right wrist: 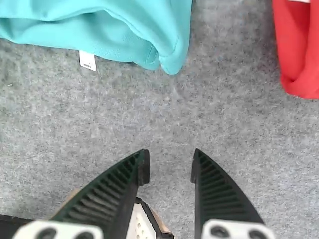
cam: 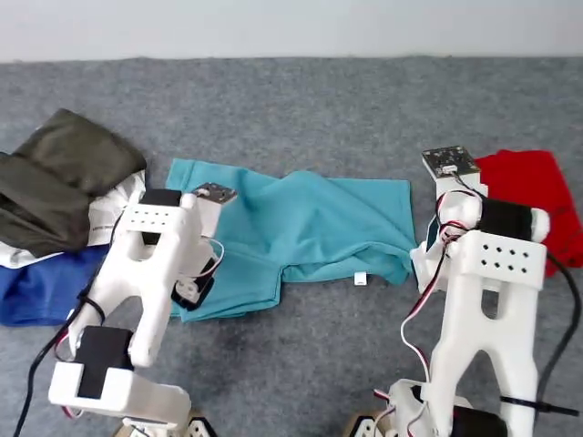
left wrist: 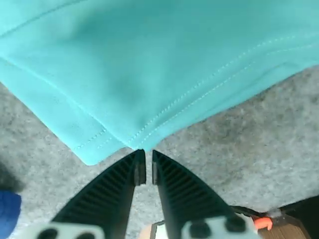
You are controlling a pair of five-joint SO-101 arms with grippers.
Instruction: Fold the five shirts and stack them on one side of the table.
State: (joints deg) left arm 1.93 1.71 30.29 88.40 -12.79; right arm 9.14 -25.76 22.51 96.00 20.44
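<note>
The teal shirt (cam: 310, 223) lies rumpled at the middle of the surface (cam: 301, 364), between the arms. The left tool (left wrist: 144, 164) is clenched at its near-left hem corner; a pinch on cloth cannot be confirmed. The right tool (right wrist: 169, 167) is released. The fabric should be light and limp, so grip the stitched corners.

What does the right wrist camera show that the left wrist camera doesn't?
Only the right wrist view: the red shirt, a white tag on the teal shirt, and the open right gripper. Only the left wrist view: a sliver of blue shirt and the shut left gripper at the teal hem. Both: the teal shirt and the gray table.
</note>
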